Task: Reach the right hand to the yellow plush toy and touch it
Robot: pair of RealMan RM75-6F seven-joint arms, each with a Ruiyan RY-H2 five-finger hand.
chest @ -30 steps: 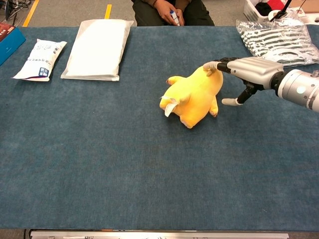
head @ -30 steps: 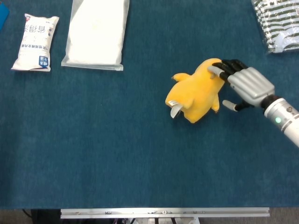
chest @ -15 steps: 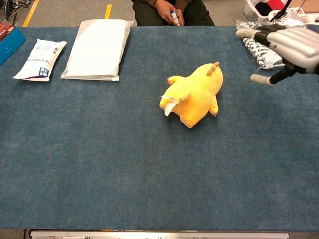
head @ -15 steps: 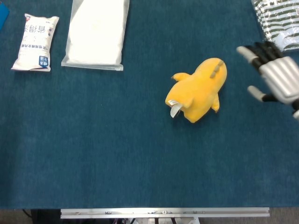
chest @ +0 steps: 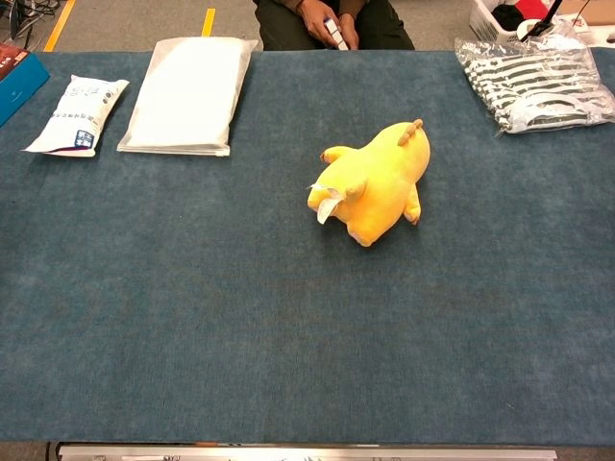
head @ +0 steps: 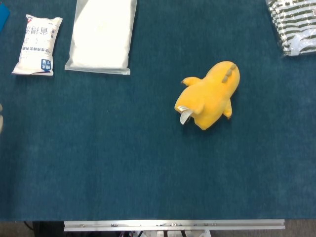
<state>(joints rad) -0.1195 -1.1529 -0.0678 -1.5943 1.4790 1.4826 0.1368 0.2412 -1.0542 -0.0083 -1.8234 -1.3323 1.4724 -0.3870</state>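
No right hand on screen in either view, and only fingertips of the left hand at the left edge of the head view, so whether their fingers are spread or curled is anyone's guess from here. Nothing is touching the yellow plush toy point(head: 208, 97) at this moment. It lies on its side a little right of centre on the blue worktop point(head: 123, 163), alone, with open cloth all round it (a small white tag sticks out at its lower left end). Judging progress from the earlier views too: no contact is on show now, but the right hand has already touched the toy and withdrawn. Further out, a white pouch point(head: 38, 45) and a flat white packet point(head: 102, 34) sit at the far left, a striped bundle point(head: 292, 24) at the far right corner, all well apart from the toy.
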